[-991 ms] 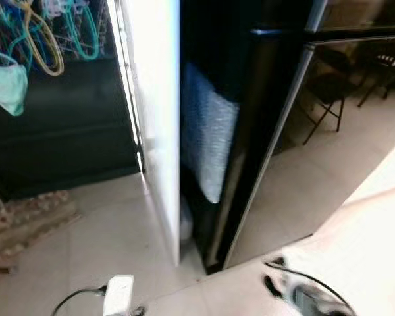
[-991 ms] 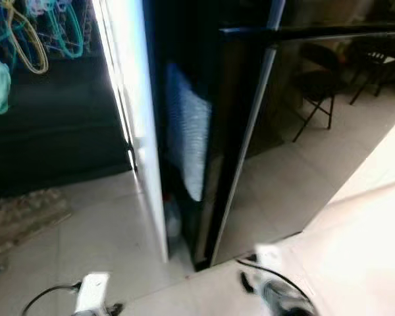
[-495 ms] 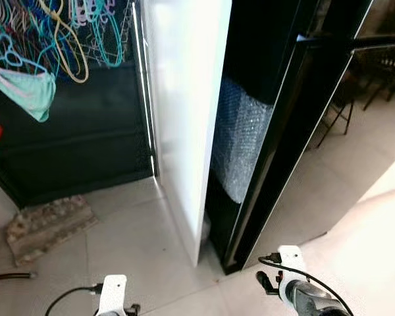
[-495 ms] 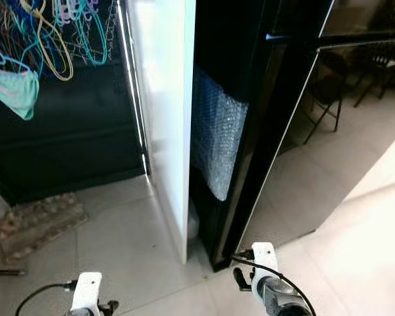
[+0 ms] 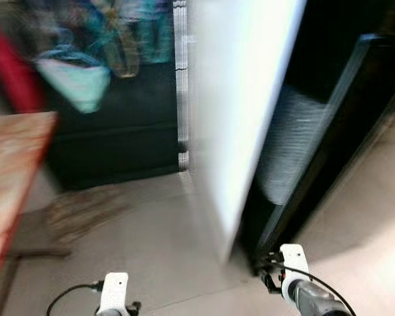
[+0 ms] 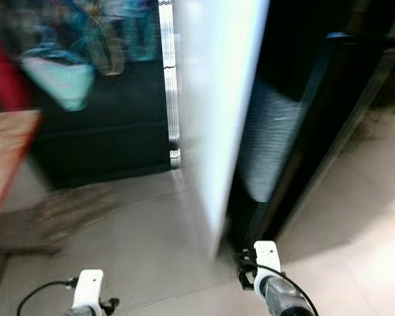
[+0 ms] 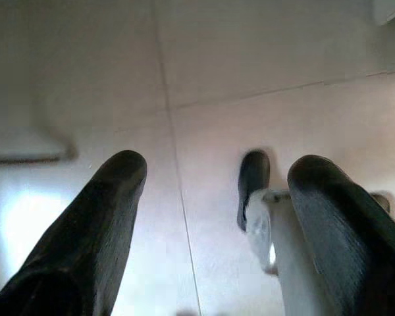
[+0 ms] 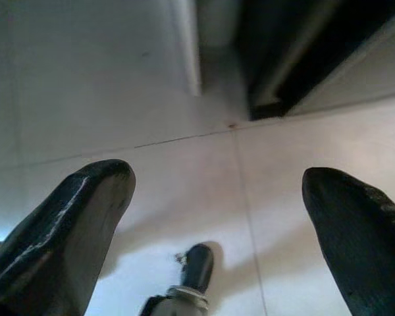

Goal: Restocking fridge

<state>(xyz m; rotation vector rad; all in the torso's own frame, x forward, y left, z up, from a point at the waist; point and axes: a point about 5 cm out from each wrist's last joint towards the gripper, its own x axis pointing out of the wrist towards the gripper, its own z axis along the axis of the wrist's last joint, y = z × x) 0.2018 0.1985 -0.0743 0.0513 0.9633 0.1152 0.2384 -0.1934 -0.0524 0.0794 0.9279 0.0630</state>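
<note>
On the tiled floor (image 5: 151, 250) before the fridge (image 5: 329, 151), the robot stands with both arms hanging low; the head views are smeared, so detail is poor. The fridge is dark, just right of a white panel (image 5: 243, 112), which looks like either its open door or a cabinet side; which one cannot be told. Between panel and dark frame sits a pale, textured sheet (image 5: 286, 151), perhaps bubble wrap. No shelves or food can be made out inside.

The left tool (image 7: 210, 224) hangs over the floor, its fingers (image 7: 105, 217) spread wide with nothing between them. The right tool (image 8: 217, 224) is likewise spread and empty, above the floor near the foot of the fridge. The wrists show low in the head view as white blocks: the left wrist (image 5: 113, 293) and the right wrist (image 5: 293, 263).

The step in hand is probably an approach or a search: no stock is carried. To the left stand a worktop (image 5: 13, 171) with a reddish edge and a blur of coloured hangers (image 5: 112, 39). The next move likely calls for finding the goods to stock, then steadying before any grasp.
</note>
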